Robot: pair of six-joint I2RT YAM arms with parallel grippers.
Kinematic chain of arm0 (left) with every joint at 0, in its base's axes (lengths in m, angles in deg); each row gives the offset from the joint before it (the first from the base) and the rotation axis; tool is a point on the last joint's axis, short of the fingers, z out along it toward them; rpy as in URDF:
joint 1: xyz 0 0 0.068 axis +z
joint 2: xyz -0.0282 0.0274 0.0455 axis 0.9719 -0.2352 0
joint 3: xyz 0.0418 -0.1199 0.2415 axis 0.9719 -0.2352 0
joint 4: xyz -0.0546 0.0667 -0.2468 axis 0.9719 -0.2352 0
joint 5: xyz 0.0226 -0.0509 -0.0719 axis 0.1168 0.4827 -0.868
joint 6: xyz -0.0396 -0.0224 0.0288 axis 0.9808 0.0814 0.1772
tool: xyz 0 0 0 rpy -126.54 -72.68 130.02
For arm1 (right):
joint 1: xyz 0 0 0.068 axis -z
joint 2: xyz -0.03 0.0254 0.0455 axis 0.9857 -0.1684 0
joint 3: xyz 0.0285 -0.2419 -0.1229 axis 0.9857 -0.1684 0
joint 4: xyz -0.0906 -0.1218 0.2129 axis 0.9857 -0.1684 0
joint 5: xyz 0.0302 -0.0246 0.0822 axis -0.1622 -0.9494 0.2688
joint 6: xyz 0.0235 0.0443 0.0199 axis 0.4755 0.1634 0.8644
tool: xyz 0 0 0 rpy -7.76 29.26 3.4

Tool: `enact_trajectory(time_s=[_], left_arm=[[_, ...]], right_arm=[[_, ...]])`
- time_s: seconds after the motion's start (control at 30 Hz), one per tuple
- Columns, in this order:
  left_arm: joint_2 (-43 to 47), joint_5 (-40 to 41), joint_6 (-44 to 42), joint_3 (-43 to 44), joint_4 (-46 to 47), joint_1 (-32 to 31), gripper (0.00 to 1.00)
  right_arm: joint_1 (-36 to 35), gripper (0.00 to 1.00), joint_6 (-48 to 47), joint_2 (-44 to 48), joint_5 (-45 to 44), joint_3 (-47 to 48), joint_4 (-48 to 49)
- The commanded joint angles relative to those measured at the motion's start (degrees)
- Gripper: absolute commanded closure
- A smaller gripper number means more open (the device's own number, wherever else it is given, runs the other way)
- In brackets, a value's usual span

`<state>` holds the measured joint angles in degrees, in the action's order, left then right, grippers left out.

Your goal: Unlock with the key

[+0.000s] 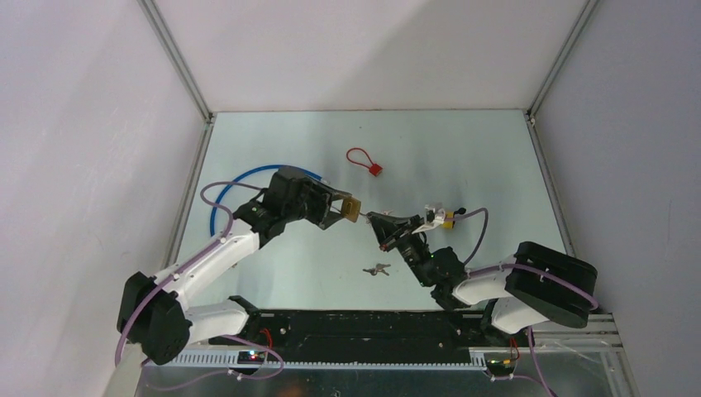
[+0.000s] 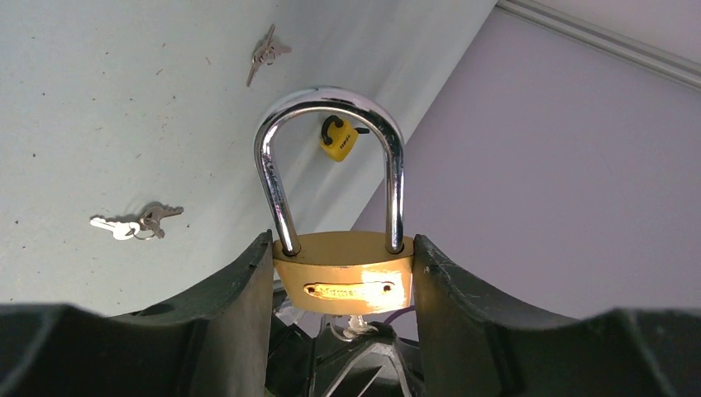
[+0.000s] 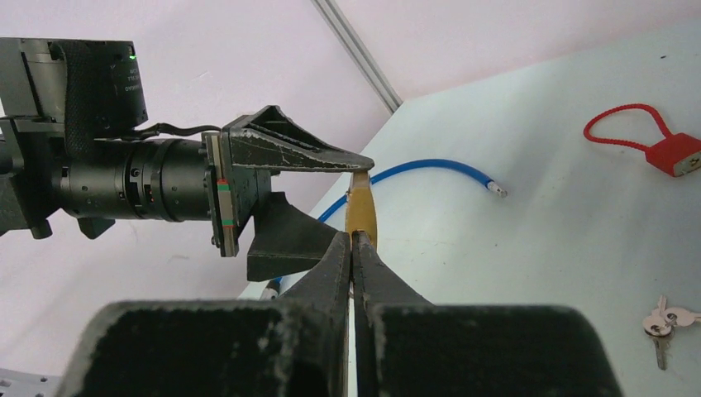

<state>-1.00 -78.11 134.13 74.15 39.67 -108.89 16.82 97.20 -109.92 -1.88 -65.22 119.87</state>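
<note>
Pale tabletop point(image 1: 463, 157); key indiscernible within pinched right end effector point(image 3: 354, 238), before padlock point(image 3: 361, 211)

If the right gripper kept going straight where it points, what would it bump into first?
The padlock. The shut right gripper points straight at its edge, and the left gripper holds it up just ahead. How near the tips are to it is hard to tell.

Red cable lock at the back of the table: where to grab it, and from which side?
Grip the red cable lock by its block body, from above, pincer across the block's sides. Its loop is thin and lies flat on the table, so fingers would likely slip off it.
</note>
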Motion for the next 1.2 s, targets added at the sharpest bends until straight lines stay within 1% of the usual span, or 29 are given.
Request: enact_trajectory(time_s=[0.0, 0.17, 0.37, 0.63, 0.73, 1.0, 1.1, 1.17], left_arm=[[3.22, -8.86, 1.69, 0.84, 7.68, -1.39, 1.0], [2.87, -9.04, 0.64, 1.02, 7.86, -1.39, 1.0], [3.12, -8.35, 1.24, 0.43, 8.01, -1.46, 1.0], [3.35, -8.01, 4.04, -0.25, 11.16, -1.4, 1.0], [3.7, -7.84, 5.05, -1.04, 12.9, -1.39, 1.0], [4.93, -7.18, 5.07, -2.08, 13.83, -1.43, 1.0], [4.87, -7.26, 2.9, -1.73, 13.58, -1.5, 1.0], [4.91, -7.0, 0.83, -1.56, 12.76, -1.52, 1.0]], right_arm=[[3.01, 1.0, 3.06, 0.26, 7.76, -0.67, -1.18], [4.95, 1.0, 3.91, 0.52, 12.64, -0.05, -1.86], [5.81, 1.0, 4.87, -0.47, 13.79, 0.76, -1.89], [0.36, 1.0, 1.54, -3.81, 6.99, 1.39, -1.25], [-0.46, 1.0, 1.32, -4.75, 5.47, 1.44, -1.06], [0.62, 1.0, 2.96, -4.29, 4.03, 0.37, -1.1], [2.31, 1.0, 4.34, -3.25, 6.67, 0.42, -1.56], [4.08, 1.0, 5.76, -1.29, 8.65, 0.51, -3.8]])
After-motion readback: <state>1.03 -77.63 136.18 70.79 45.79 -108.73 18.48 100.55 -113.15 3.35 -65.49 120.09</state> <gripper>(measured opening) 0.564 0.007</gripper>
